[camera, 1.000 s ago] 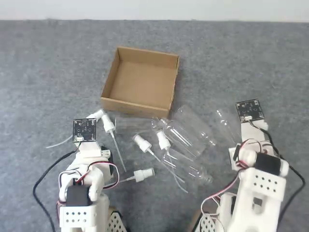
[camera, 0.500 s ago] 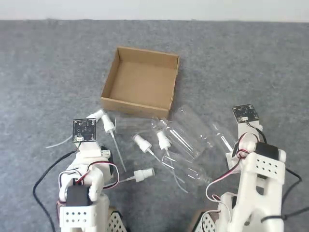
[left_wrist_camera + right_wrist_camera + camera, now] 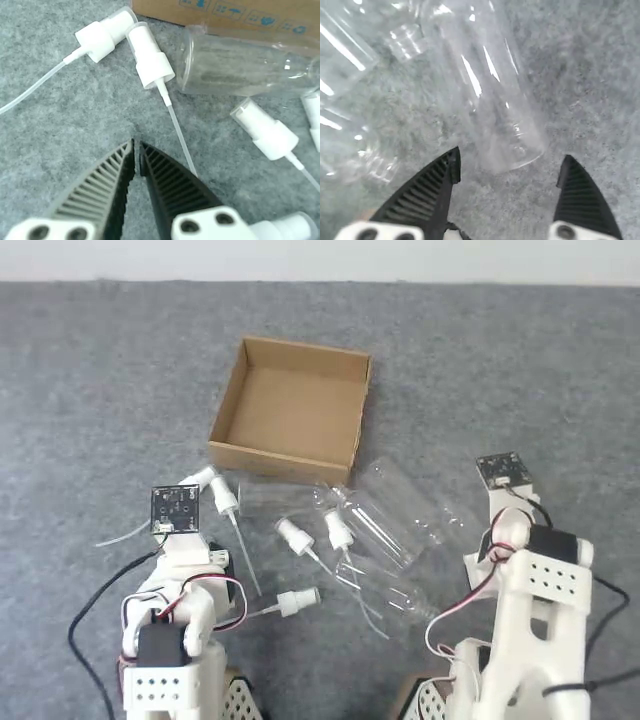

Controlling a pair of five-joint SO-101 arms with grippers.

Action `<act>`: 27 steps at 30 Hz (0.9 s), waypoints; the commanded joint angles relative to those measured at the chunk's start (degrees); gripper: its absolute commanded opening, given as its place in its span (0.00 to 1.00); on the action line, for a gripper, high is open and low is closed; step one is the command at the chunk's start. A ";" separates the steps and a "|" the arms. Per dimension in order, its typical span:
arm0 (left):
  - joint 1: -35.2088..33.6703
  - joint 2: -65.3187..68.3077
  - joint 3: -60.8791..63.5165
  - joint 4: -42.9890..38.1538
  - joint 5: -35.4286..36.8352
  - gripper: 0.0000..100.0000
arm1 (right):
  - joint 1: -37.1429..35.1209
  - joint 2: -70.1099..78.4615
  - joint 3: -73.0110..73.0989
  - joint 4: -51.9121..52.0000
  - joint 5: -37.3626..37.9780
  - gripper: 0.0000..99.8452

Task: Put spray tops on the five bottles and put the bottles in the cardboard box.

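Right end effector [image 3: 511, 154] gaping wide, straddling base of clear bottle [image 3: 485, 85] lying flat on table [image 3: 100, 360]; bottle looking light, slick, crushable, probably needing gentle mid-body grip; left end effector [image 3: 136, 146] sitting nearly closed, empty

Seen from above, the right arm [image 3: 540, 580] hides the near end of the rightmost bottle [image 3: 452, 520]. The overlapping bottles beside it (all clear) are hard to count. In the left wrist view the cardboard box [image 3: 225, 15] is cut down to one wall, and a spray top [image 3: 314, 115] runs off the edge. In the right wrist view the bottle's far end is cut off.
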 commanded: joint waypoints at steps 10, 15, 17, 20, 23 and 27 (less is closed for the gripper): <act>-0.18 -0.79 -0.66 0.35 -0.26 0.02 | -9.27 0.22 -11.69 6.81 -2.55 0.29; -0.18 -0.79 -0.66 0.35 -0.26 0.02 | -11.74 0.22 -13.80 7.25 -1.76 0.29; -0.18 -0.79 -0.66 0.35 -0.26 0.02 | -13.05 0.31 -15.03 7.25 0.35 0.29; -0.18 -0.79 -0.66 0.35 -0.26 0.02 | -14.11 0.31 -16.62 7.25 1.14 0.30; -0.18 -0.79 -0.66 0.35 -0.26 0.02 | -15.43 0.31 -17.05 7.25 1.41 0.30; -0.18 -0.79 -0.66 0.35 -0.26 0.02 | -17.71 0.40 -17.05 5.93 1.49 0.30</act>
